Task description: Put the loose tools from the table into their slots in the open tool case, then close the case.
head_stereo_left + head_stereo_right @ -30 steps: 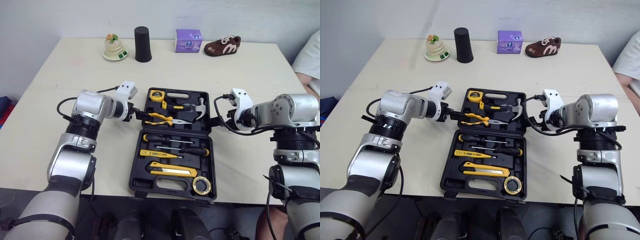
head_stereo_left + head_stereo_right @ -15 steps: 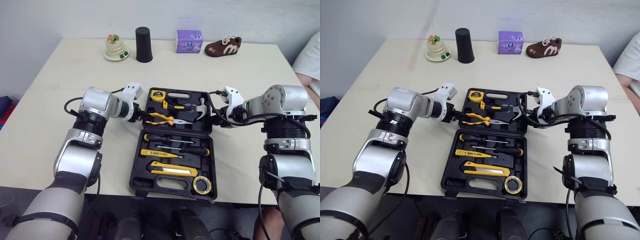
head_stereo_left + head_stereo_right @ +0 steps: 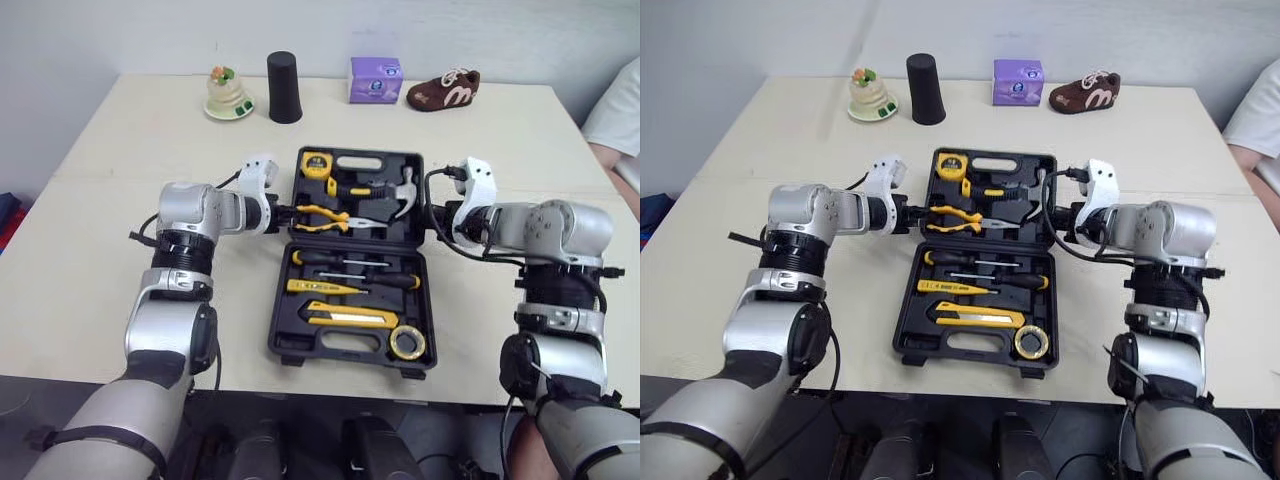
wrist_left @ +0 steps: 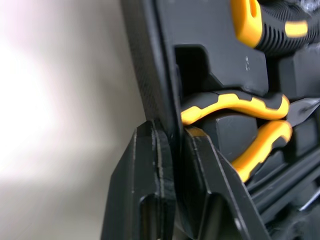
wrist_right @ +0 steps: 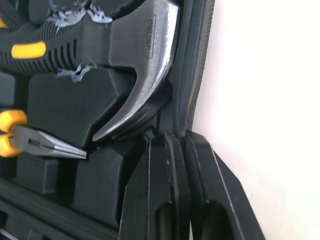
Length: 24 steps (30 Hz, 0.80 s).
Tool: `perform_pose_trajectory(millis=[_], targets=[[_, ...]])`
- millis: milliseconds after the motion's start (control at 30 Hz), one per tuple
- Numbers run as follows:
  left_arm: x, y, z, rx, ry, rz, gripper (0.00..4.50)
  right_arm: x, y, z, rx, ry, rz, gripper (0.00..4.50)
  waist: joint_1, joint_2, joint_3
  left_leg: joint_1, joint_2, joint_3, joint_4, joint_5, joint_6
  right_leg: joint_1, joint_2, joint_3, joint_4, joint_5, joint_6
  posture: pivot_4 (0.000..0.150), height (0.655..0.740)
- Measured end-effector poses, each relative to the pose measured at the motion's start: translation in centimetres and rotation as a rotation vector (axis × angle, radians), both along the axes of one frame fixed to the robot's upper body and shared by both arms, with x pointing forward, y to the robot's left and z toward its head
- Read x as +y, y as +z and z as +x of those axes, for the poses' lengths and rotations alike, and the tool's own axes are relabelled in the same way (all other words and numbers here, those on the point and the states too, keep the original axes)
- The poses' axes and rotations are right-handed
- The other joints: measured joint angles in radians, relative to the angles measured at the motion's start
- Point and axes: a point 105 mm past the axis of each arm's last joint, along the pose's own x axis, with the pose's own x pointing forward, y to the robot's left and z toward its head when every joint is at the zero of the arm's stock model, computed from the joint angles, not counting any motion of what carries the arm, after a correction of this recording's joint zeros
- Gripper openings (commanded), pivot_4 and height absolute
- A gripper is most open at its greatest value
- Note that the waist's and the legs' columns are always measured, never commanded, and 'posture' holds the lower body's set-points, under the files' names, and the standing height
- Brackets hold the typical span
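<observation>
- The table (image 3: 100, 200) carries the whole job, and the things along its far edge, a black cup (image 3: 285, 88), a purple box (image 3: 376, 80) and a small brown shoe (image 3: 443, 90), sit well beyond both pincers and take no part.
- The tool case (image 3: 345, 352) lies open and flat between the two pincers — far half level with them, near half on the robot's side of them.
- Left pincer (image 3: 285, 212): fingers narrow, one each side of the far half's left wall, clamped on it in the left wrist view.
- Right pincer (image 3: 432, 218): the same on the opposite wall, rim pinched between its fingers.
- Hammer (image 3: 400, 205) is seated just inside the right pincer, its claw curving down close to the fingertips.
- Pliers (image 3: 325, 215) are seated just inside the left pincer, yellow handles toward it.
- Tape measure (image 3: 315, 163) is in the corner past the left pincer.
- Screwdrivers (image 3: 350, 262), knife (image 3: 350, 318) and tape roll (image 3: 405, 343) fill the near half.
- Every slot I can make out looks filled — so loading seems done, and what is left is folding the gripped half over and shutting the case.
</observation>
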Motion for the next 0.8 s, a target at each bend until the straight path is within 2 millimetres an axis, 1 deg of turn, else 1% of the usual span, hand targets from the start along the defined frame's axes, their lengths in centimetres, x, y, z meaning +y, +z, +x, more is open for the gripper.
perform_pose_trajectory(millis=[133, 233, 267, 300, 333, 367, 433, 500, 633, 700, 733, 767, 800], targets=[[0.2, -0.1, 0.1, -0.143, 0.018, -0.018, 0.01, -0.1, 0.0, 0.1, -0.242, 0.072, -0.195, 0.00, -0.004, 0.000, 0.000, 0.000, 0.000, 0.001, -0.001, 0.000, 0.000, 0.000, 0.000, 0.000, -0.001, 0.001, 0.001, 0.150, 0.7341], [0.1, -0.4, -0.1, -0.332, 0.035, -0.041, 0.01, -0.4, 0.1, -0.1, -0.484, 0.082, -0.363, 0.00, -0.001, 0.000, 0.000, 0.002, 0.000, 0.001, 0.001, 0.000, 0.000, 0.001, 0.000, 0.000, -0.004, 0.001, 0.001, 0.150, 0.7341], [0.1, -0.5, -0.2, -0.367, 0.029, -0.030, 0.01, -0.5, 0.1, -0.3, -0.530, 0.089, -0.414, 0.00, -0.001, 0.000, 0.000, 0.002, 0.000, 0.001, 0.002, 0.000, 0.000, 0.001, 0.000, 0.001, -0.003, 0.001, 0.001, 0.150, 0.7341], [0.0, -0.4, -0.8, -0.501, -0.011, 0.062, 0.01, -1.1, -0.1, -1.1, -0.696, 0.134, -0.697, 0.00, 0.000, 0.000, 0.000, 0.002, -0.001, 0.001, 0.002, 0.000, 0.001, 0.002, 0.000, 0.001, -0.004, 0.001, 0.001, 0.150, 0.7341], [0.4, -0.3, -1.3, -0.575, -0.033, 0.116, 0.01, -1.4, -0.3, -1.9, -0.781, 0.190, -0.837, 0.00, 0.000, 0.000, 0.000, 0.002, -0.001, 0.001, 0.001, -0.001, 0.001, 0.002, -0.001, 0.001, -0.004, 0.001, 0.001, 0.150, 0.7341], [0.9, -0.2, -1.7, -0.655, -0.050, 0.192, 0.01, -1.3, -0.5, -2.6, -0.865, 0.236, -0.926, 0.00, -0.002, 0.000, 0.000, 0.004, 0.000, 0.001, 0.001, -0.001, 0.001, 0.004, 0.000, 0.001, -0.006, 0.001, 0.001, 0.150, 0.7341], [1.2, -0.1, -2.3, -0.771, -0.080, 0.294, 0.01, -1.5, -1.1, -3.2, -0.949, 0.245, -0.970, 0.00, -0.009, -0.001, 0.000, 0.007, 0.000, 0.003, 0.002, -0.001, 0.002, 0.007, 0.000, 0.002, -0.005, 0.001, 0.001, 0.150, 0.7341], [1.2, -0.3, -2.8, -0.839, -0.101, 0.332, 0.01, -1.8, -1.5, -3.5, -0.988, 0.249, -0.980, 0.00, -0.013, -0.001, 0.000, 0.008, 0.001, 0.003, 0.003, -0.001, 0.002, 0.008, 0.000, 0.003, -0.004, 0.001, 0.002, 0.150, 0.7341], [1.7, -1.0, -4.0, -0.912, -0.148, 0.394, 0.01, -2.0, -2.0, -4.3, -1.028, 0.280, -0.990, 0.00, -0.014, -0.001, 0.000, 0.009, 0.001, 0.002, 0.003, -0.001, 0.002, 0.009, 0.000, 0.002, -0.003, 0.001, 0.001, 0.150, 0.7341], [1.8, -1.3, -4.3, -0.918, -0.152, 0.396, 0.97, -2.1, -2.6, -4.6, -1.020, 0.291, -0.983, 0.00, -0.015, -0.001, 0.000, 0.009, 0.002, 0.002, 0.004, -0.001, 0.002, 0.010, 0.000, 0.001, -0.004, 0.001, 0.001, 0.150, 0.7341], [1.9, -1.4, -4.7, -0.922, -0.157, 0.401, 1.35, -2.4, -2.8, -4.8, -1.007, 0.290, -0.972, 0.00, -0.015, -0.001, 0.000, 0.010, 0.002, 0.001, 0.004, -0.001, 0.002, 0.011, 0.000, 0.001, -0.004, 0.001, 0.001, 0.150, 0.7341], [2.4, -1.8, -5.0, -0.916, -0.170, 0.418, 1.96, -3.0, -3.2, -5.1, -0.983, 0.278, -0.960, 0.62, -0.013, -0.001, 0.000, 0.012, 0.002, 0.000, 0.004, -0.001, 0.003, 0.015, 0.000, 0.000, -0.005, 0.001, 0.001, 0.150, 0.7341], [2.9, -2.0, -5.1, -0.906, -0.164, 0.429, 2.25, -3.4, -3.3, -5.3, -0.975, 0.269, -0.959, 0.78, -0.011, -0.001, 0.000, 0.014, 0.002, -0.001, 0.004, -0.001, 0.003, 0.018, 0.000, -0.001, -0.006, 0.001, 0.001, 0.150, 0.7341]])
